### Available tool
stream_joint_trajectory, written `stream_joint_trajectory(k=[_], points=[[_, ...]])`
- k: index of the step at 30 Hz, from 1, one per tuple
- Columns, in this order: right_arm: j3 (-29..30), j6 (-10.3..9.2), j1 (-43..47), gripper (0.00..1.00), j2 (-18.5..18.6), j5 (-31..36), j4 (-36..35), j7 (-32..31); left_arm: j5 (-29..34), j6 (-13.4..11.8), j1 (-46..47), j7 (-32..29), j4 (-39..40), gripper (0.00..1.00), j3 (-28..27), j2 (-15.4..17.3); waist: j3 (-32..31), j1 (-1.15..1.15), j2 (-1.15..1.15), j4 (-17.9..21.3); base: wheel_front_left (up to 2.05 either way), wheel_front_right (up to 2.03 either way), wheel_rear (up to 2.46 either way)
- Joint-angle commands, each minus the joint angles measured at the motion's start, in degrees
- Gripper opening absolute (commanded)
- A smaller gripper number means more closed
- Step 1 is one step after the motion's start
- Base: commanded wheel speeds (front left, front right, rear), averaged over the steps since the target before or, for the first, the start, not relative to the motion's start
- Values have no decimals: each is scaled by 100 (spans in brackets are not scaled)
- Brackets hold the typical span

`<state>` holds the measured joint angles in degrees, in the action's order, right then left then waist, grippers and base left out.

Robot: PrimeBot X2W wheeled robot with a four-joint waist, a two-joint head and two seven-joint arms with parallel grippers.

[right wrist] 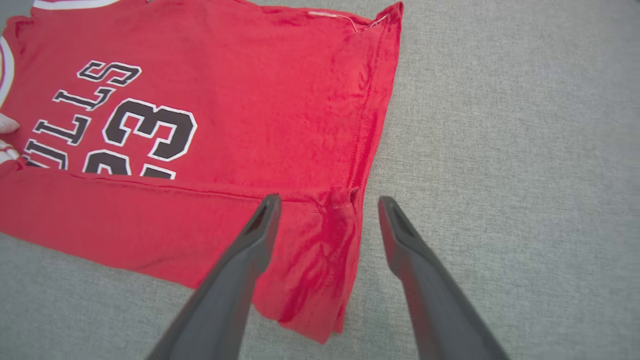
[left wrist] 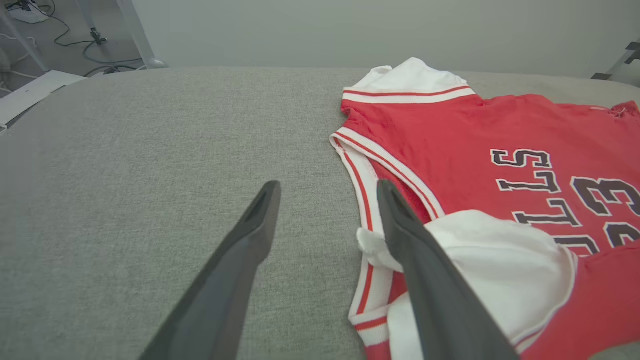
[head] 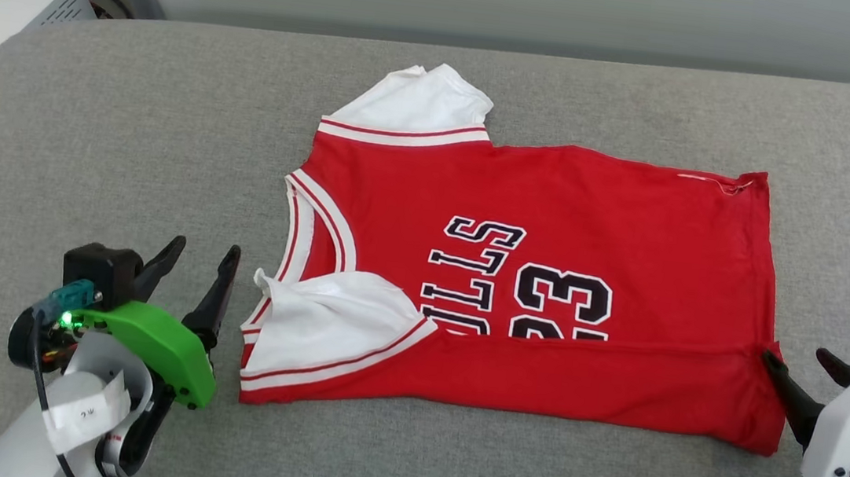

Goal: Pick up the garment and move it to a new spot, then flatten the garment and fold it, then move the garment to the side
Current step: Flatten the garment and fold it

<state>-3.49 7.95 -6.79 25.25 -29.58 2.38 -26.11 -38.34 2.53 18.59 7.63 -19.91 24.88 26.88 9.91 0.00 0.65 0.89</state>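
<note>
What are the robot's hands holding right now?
Nothing. The left gripper and right gripper are both open, one at each end of the shirt.

Soft, even, bright light; shadows faint; wrist views bow far from the left gripper; its finger bases blur.

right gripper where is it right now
In the head view the right gripper is at the lower right, open and straddling the hem of the garment at its near, folded-over corner, above the grey surface.

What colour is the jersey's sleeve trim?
White with a red stripe, on the red jersey T-shirt; clearest in the left wrist view.
</note>
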Motion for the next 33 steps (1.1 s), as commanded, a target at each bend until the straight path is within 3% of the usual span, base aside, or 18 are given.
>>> stream_joint_trajectory(k=[1,9,17,26,33], points=[[151,-46,174,100,-101,115,-124,-68,-18,-147,-169,79,139,100,-52,-4,-119,0,-65,-76,0,0,0],[895,-46,653,100,-874,797,-710,-674,-206,-745,-923,-166,794,100,-102,-106,-179,0,-65,-100,0,0,0],[1399,-46,940,100,-1596,1307,-1224,-1117,-370,-924,-1434,-1087,1371,100,236,34,-22,0,-65,-62,0,0,0],[1353,-46,905,100,-1775,1386,-1366,-1117,-208,-1276,-1306,-1475,1235,100,330,110,256,0,-65,122,0,0,0],[1329,-46,805,100,-1773,1367,-1341,-1051,-166,-1370,-1179,-1552,904,100,356,92,479,0,-65,259,0,0,0]])
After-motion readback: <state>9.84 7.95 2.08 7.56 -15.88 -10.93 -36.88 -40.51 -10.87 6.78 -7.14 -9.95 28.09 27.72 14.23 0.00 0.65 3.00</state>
